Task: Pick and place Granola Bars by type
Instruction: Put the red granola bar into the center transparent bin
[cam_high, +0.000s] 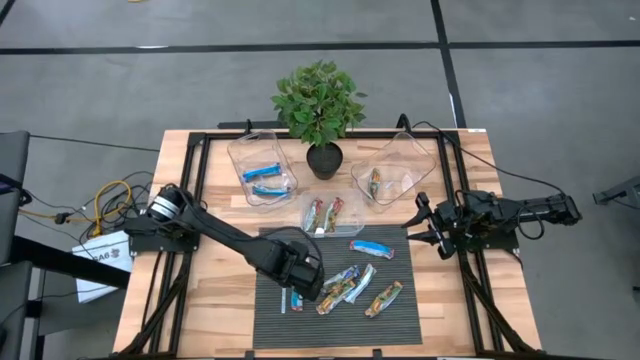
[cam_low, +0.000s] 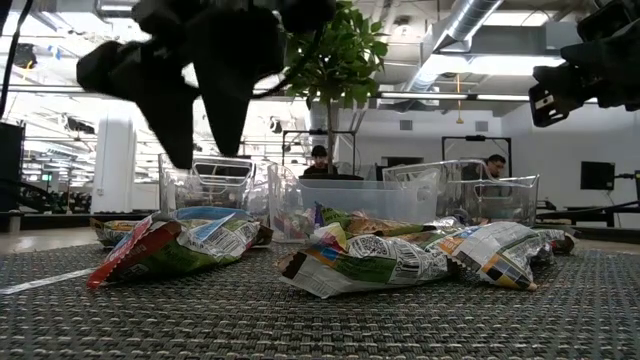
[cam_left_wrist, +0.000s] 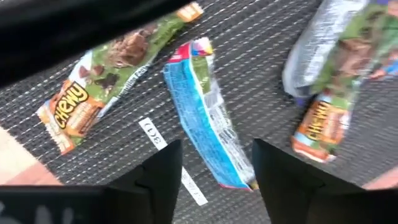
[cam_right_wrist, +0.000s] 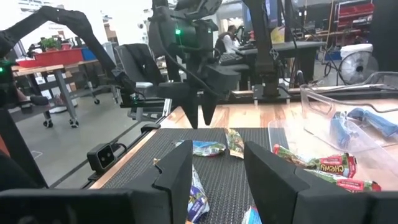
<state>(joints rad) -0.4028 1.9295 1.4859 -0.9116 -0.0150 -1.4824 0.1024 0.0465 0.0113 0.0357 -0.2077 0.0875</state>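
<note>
Three clear tubs near the desk's far edge: left tub (cam_high: 262, 170) with blue bars, middle tub (cam_high: 326, 213) with red-wrapped bars, right tub (cam_high: 392, 170) with one green-gold bar. Five or so Granola Bars unsorted on the dark ribbed mat (cam_high: 400, 320) at the near edge.

Left end effector (cam_left_wrist: 214, 167) poised over the mat's left part, fingers spread, astride one end of a blue bar (cam_left_wrist: 205, 109) lying flat on the mat. No contact with the wrapper evident; nothing held. Green chewy bar (cam_left_wrist: 102, 78) just beside the blue one, another green bar (cam_left_wrist: 329, 81) near on its other side. Thin white stick (cam_left_wrist: 171, 160) beside the blue wrapper, close to one finger.

Right end effector (cam_right_wrist: 214, 168) parked above the desk's right edge, fingers apart, empty.

Risks, as judged: closure near the wrapper's end rather than its middle, giving a dangling or slipping bar; slick foil sliding out during lift; stick pinched along with the bar; neighbouring green bar nudged on descent; release into the wrong tub, given how close together the tubs stand.
</note>
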